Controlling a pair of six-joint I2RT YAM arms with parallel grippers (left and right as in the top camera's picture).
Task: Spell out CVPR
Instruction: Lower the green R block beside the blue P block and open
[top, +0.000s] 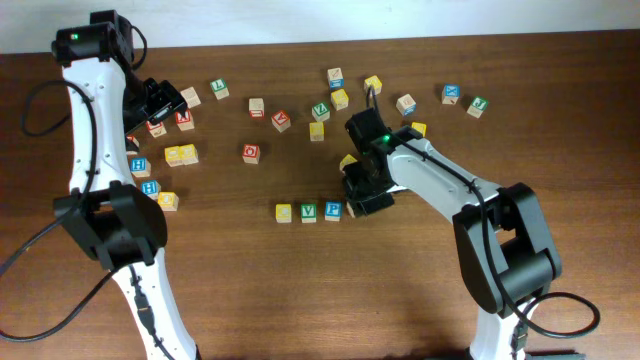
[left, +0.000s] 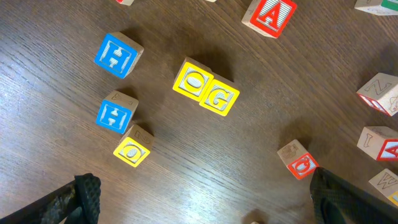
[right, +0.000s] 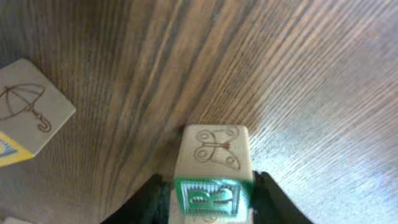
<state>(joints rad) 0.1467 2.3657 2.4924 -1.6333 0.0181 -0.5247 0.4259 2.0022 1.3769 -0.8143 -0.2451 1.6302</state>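
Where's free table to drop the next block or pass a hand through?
Free: the wide front strip of table below the three-block row; also bare wood between that row and the yellow pair. Crowded: the back scatter and the left cluster.

Dark wooden table (top: 300, 300) carries scattered letter blocks (top: 250, 152) and a three-block row (top: 308, 211).

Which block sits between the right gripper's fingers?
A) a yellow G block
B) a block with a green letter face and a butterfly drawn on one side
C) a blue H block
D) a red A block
B: in the right wrist view the butterfly block, its green letter face toward the camera, sits between the fingers of the right gripper.
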